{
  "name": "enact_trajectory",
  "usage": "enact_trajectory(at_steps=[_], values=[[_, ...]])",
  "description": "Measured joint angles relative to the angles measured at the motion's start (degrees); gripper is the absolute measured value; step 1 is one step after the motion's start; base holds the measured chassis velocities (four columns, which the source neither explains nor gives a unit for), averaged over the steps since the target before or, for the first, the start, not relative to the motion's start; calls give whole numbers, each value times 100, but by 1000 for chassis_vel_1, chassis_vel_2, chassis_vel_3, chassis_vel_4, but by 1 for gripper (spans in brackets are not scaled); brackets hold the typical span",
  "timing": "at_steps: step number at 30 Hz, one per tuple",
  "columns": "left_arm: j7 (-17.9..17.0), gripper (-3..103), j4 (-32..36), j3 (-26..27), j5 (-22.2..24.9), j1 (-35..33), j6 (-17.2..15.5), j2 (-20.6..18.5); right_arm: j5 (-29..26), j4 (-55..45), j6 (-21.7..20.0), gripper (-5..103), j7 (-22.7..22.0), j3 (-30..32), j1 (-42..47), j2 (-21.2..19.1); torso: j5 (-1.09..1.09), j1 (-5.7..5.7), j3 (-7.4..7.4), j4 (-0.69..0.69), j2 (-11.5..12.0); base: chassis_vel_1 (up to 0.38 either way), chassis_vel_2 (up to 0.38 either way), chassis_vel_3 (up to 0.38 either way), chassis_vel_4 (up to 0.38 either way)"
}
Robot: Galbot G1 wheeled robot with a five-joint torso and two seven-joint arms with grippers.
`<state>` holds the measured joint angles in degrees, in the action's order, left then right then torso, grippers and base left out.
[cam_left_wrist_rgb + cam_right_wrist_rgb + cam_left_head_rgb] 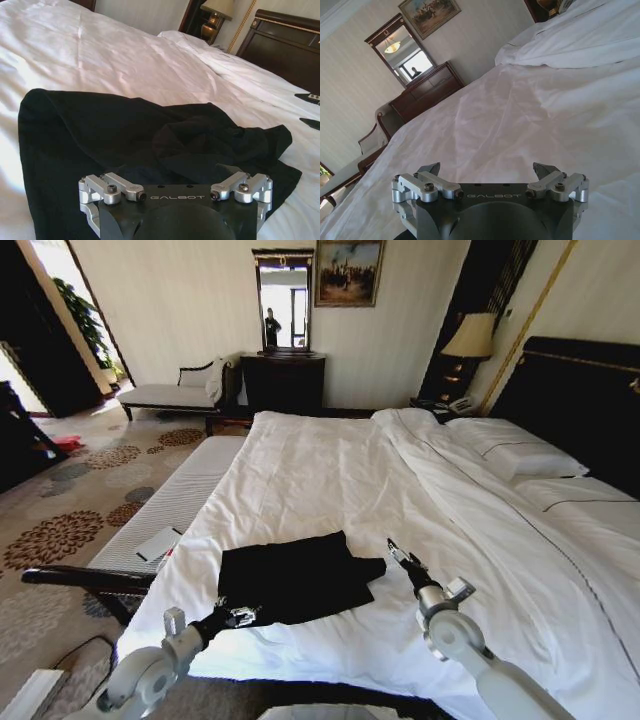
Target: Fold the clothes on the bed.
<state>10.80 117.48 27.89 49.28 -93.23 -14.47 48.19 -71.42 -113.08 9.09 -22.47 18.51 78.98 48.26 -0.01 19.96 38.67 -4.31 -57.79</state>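
Your T-shirt (295, 578) lies partly folded near the foot edge of the bed (330, 470), one sleeve rumpled toward the right. The left gripper (238, 616) sits at its near hem; its jaws are open. The right gripper (400, 556) hovers just beside the sleeve, jaws released. Pinch the hem low, catching no sheet.

White double bed (330, 470)
Black T-shirt (295, 578) lies partly folded near the foot edge; pillows (520, 455) at the headboard end.
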Motion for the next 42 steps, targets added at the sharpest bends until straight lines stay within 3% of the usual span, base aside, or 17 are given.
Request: enact_trajectory(at_steps=[7,9,11,19,23,24,28,34,42], values=[[-285,100,21,-356,8,376,-133,15,0,5,-12,100,-42,6,-7,-5,1,0,0,-1,0,0,0,0,0],[-325,100,37,-507,-210,492,-126,-38,2,3,-13,100,-55,24,9,-5,0,0,0,-1,0,0,0,0,0],[-193,100,186,-593,-677,527,-13,-250,2,-6,-14,100,-62,70,35,-11,0,0,0,0,0,0,0,0,0],[-147,100,1024,-208,-980,902,117,-978,1,39,-15,100,-75,111,48,-3,1,0,1,0,0,0,0,0,0],[-562,100,1408,41,-398,1595,-521,-1693,29,85,-23,100,-143,9,-14,40,3,0,0,-3,0,0,0,0,0],[-562,100,1408,41,-398,1595,-521,-1693,29,85,-23,100,-143,9,-14,40,3,0,0,-3,0,0,0,0,0],[-521,100,1289,-298,-811,1448,-795,-2415,59,95,-40,100,-228,-85,-109,98,1,0,1,0,0,0,0,0,0],[-591,100,1352,-782,-826,1222,-1138,-2856,68,169,-55,100,-253,-78,-162,139,0,0,0,1,0,0,0,0,0],[-878,100,1439,-1155,-564,1322,-1614,-2943,69,270,-55,100,-253,-15,-146,172,1,0,1,0,0,0,0,0,0]])
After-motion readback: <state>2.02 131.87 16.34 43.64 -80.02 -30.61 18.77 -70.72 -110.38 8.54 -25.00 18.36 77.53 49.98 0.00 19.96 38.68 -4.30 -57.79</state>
